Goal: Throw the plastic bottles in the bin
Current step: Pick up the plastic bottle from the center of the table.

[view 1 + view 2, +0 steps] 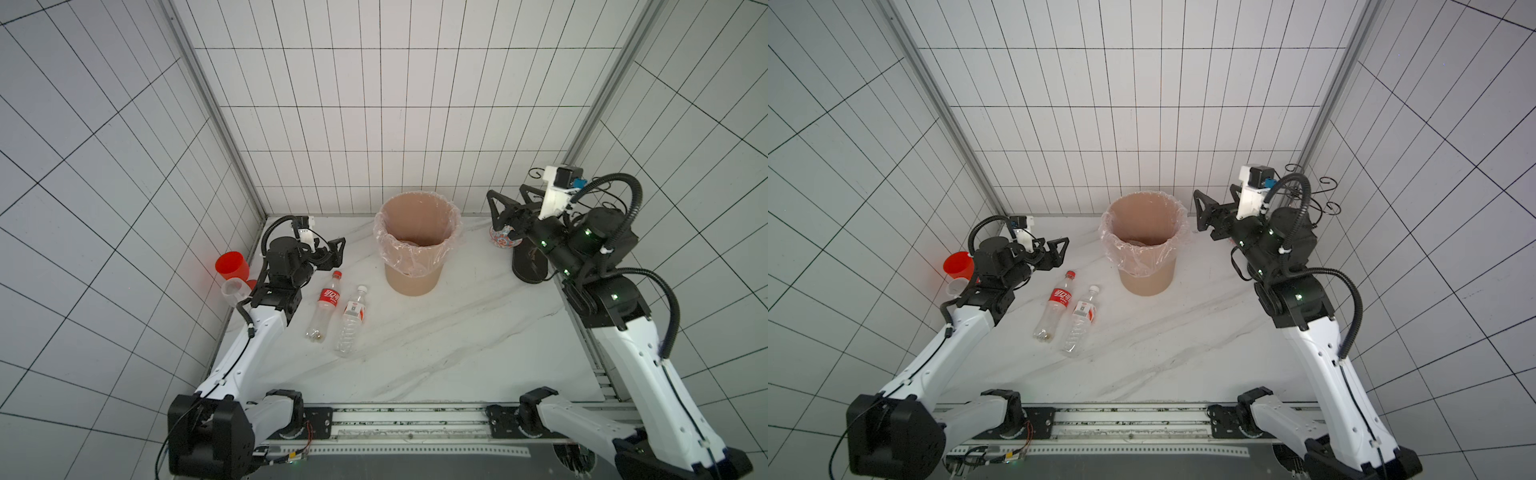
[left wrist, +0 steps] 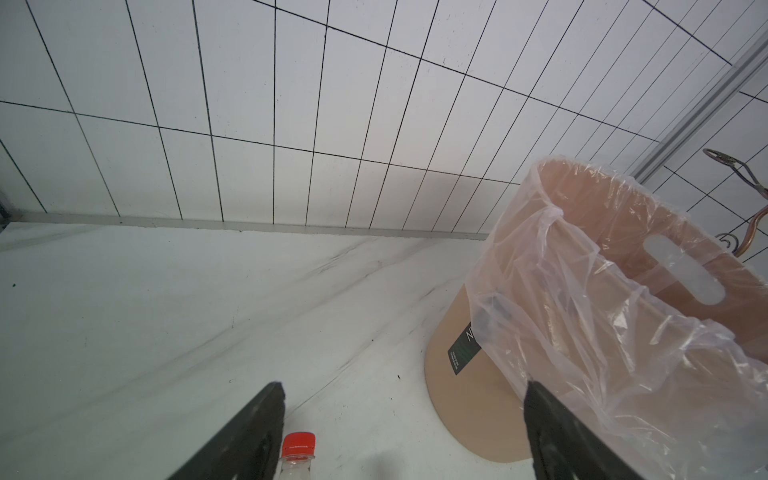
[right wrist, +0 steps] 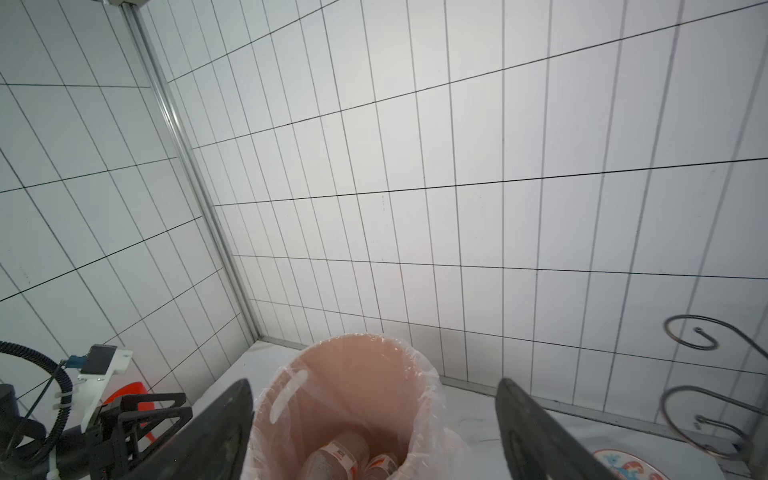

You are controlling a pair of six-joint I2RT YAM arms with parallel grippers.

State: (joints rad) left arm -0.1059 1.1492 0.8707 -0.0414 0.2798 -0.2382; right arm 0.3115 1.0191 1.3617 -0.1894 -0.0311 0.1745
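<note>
In both top views the cola bottle (image 1: 323,308) and white-cap bottle (image 1: 352,324) lie left of the bin (image 1: 409,284). The left gripper (image 1: 334,253) and right gripper (image 1: 509,201) are spread and empty. Left wrist: only the cola bottle's cap and neck show. Right wrist: blurred bottles (image 3: 340,455) lie inside the bin, cut off.

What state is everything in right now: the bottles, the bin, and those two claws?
Red-capped bottle: lying on the table, capped.
White-capped bottle: lying beside it, capped.
Bin: upright, lined, holding bottles.
Left gripper: open, empty.
Right gripper: open, empty, near the bin.
Red cup: upright.
</note>
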